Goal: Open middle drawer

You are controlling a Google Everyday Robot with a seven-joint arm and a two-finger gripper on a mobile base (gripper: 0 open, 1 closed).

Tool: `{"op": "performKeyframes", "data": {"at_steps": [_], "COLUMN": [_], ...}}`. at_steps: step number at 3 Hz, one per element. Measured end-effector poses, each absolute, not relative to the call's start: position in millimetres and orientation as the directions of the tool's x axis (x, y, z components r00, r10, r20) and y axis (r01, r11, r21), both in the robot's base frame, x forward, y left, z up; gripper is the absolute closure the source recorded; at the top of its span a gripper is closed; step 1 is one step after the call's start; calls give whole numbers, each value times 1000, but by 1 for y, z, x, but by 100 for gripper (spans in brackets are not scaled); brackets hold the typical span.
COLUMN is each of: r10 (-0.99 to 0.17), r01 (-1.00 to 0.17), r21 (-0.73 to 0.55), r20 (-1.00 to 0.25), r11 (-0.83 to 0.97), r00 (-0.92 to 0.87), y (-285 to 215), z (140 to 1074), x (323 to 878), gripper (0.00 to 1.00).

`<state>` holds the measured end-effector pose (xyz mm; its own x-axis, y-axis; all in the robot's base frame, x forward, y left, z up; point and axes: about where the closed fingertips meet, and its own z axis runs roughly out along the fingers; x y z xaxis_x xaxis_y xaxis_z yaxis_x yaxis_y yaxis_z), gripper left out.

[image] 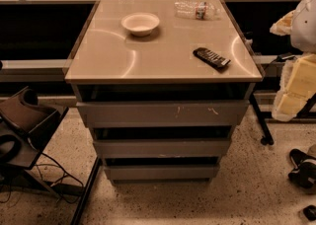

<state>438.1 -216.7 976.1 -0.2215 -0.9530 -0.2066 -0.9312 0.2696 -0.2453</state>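
camera view: item, middle drawer [162, 147], second of three flat grey fronts in a cabinet standing centre scene. the front is plain and handleless, with a small pale scuff on its lower edge. a dark strip of shadow runs along its top. long axis runs left to right; the face points toward the near side.

tool: gripper [291, 98], pale and blocky, at the right edge of the scene. it sits right of the cabinet, well apart from the middle drawer. it touches no drawer and no held object is visible. whether its fingers are apart or together cannot be told.

adjoining: top drawer [163, 113] just above, wider, with pale scratches toward its right. bottom drawer [162, 171] just below, smallest, plain grey.

cabinet top [168, 63]: glossy beige slab. on it, a white bowl [140, 23], upright, far left of centre. a clear plastic bottle [197, 9] lies on its side at the far right. a dark oblong object [211, 57] lies flat near the right edge, angled.

surroundings: speckled floor [247, 189]; a dark seat-like frame [24, 120] at near left, with cables below it.
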Motion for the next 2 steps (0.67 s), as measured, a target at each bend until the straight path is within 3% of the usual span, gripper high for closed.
{"op": "performKeyframes", "data": {"at_steps": [2], "r10": [-947], "r01": [-929], "r21": [-243], "r20": [-229], "r11": [279], "r00": [-224], "y": [-212], "z": [957], "x": [439], "gripper": [0]}}
